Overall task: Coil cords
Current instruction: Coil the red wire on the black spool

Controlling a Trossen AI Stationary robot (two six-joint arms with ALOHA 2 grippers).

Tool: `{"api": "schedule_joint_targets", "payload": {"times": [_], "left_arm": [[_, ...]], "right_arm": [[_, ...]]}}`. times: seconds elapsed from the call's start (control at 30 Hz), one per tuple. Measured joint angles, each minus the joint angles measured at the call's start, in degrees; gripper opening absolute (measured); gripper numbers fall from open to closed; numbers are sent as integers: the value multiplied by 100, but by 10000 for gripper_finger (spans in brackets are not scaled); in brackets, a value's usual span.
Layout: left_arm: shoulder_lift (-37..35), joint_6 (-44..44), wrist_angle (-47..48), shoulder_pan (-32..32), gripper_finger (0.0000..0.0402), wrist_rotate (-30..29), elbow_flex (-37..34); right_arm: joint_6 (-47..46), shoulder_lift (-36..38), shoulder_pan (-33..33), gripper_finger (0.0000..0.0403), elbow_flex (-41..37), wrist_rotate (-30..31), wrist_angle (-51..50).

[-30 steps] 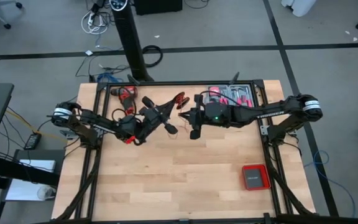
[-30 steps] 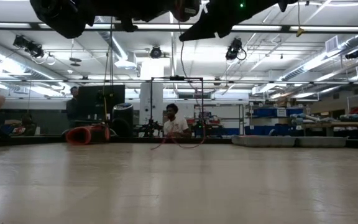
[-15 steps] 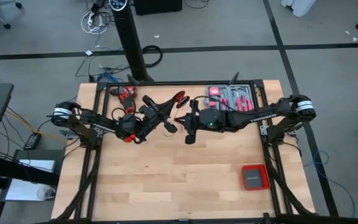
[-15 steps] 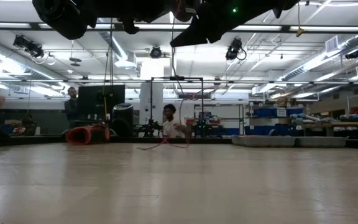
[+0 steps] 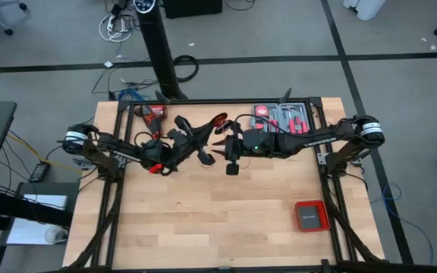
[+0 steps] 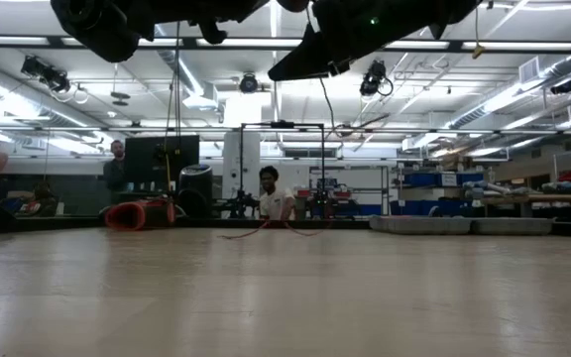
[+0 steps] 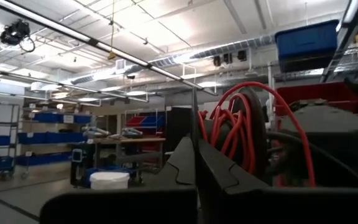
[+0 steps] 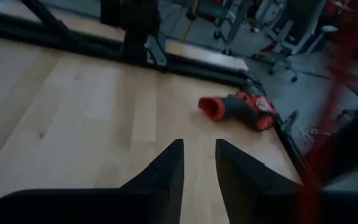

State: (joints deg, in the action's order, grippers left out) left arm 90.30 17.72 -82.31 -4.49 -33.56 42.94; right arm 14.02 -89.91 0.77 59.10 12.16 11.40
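The right tool (image 5: 220, 142), beside the thin red cord coil (image 5: 220, 120), has just opened, empty, while the left tool (image 5: 205, 157) stays shut.

Low view: both arms cropped by the upper edge above the desk (image 6: 285, 297); left gripper unseen. Right wrist view: red cord (image 8: 328, 118) beside the power drill (image 8: 238, 109) is blurred. High view: cord strand too thin to trace.

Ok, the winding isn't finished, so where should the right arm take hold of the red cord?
Probably on the slack strand hanging below the coil, not on the loops. It hangs upright, so the right gripper, jaws open, should come in level from the side, astride it.
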Motion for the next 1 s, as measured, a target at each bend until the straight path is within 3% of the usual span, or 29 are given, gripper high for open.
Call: {"api": "schedule_joint_targets", "payload": {"times": [0.13,0.37,0.63,0.83,1.0], "left_arm": [[0,25,-21,0,0,-15,-7],[0,184,29,45,0,-295,-243],[0,129,-253,199,0,-322,-529],[0,361,63,292,0,-326,-566],[0,696,534,357,0,-329,-568]], "right_arm": [[1,69,23,89,-314,71,137],[3,504,216,88,-410,798,-500],[-35,975,70,89,-406,792,-778],[-37,1145,58,89,-406,776,-723],[105,1152,57,86,-404,1276,-960]]}}
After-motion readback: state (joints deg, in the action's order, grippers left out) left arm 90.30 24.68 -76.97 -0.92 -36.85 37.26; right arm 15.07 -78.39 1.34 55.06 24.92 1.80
